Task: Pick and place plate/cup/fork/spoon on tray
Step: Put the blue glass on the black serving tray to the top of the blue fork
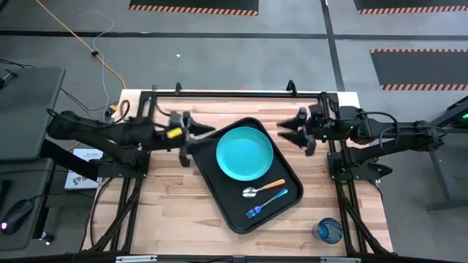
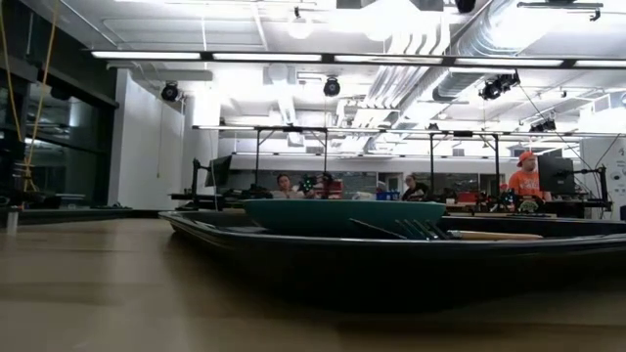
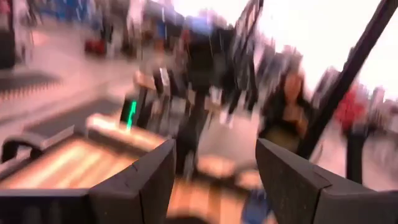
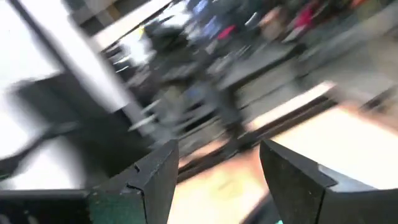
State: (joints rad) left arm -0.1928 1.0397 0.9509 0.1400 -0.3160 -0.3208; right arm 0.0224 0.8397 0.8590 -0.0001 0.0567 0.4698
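The black tray point(image 1: 219, 183) lies slantwise in the middle of the table. On it rest the turquoise plate point(image 1: 244, 153), the orange-handled spoon point(image 1: 264, 188) and the blue fork point(image 1: 266, 203). The blue cup point(image 1: 328, 231) stands on the table near the front right corner. My left gripper point(image 1: 208, 131) is open and empty over the tray's far left corner. My right gripper point(image 1: 284, 131) is open and empty just right of the plate's far side. The low view shows the tray point(image 2: 293, 249), the plate point(image 2: 342, 215) and the fork's tines point(image 2: 416, 230).
Black frame rails point(image 1: 234, 93) run along the table's far edge and down both sides. Bare wood lies left of the tray and at the front left. People sit and stand in the room beyond the table point(image 2: 528, 181).
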